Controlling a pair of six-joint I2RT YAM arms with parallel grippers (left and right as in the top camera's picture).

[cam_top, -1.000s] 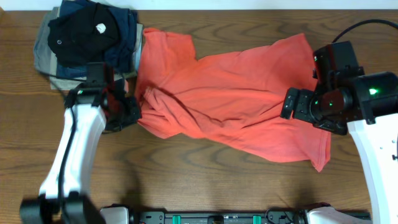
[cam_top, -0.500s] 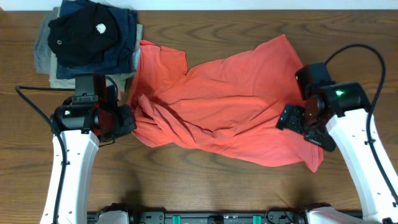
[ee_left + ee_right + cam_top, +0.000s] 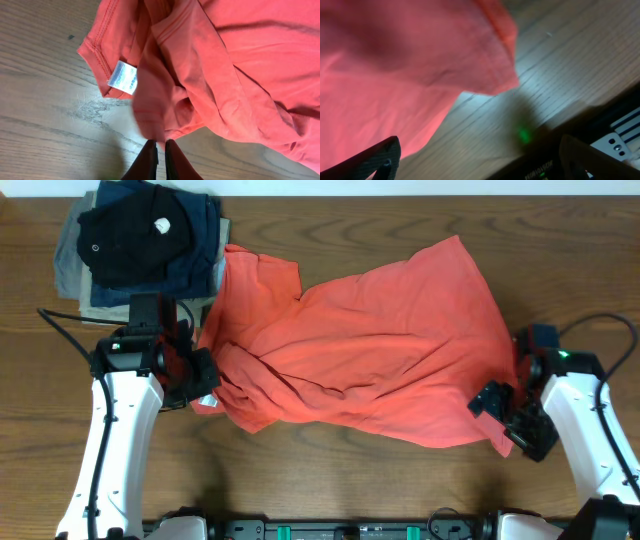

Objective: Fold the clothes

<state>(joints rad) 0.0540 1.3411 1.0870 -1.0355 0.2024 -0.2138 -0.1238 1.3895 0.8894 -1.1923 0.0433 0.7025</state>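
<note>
I have the T-shirt (image 3: 370, 350) crumpled across the middle of the tabletop (image 3: 330, 480), long axis left to right, my left gripper (image 3: 160, 155) with jaws pinched on its bunched left edge, my right gripper (image 3: 480, 145) with jaws wide and empty beside its lower-right corner.

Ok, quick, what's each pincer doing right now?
Left pincer: closed on a fold of the coral-red T-shirt.
Right pincer: open, holding nothing.

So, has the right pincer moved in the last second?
Yes. Overhead, the right pincer has shifted down-frame and rightward, farther from the stack of folded dark garments.
</note>
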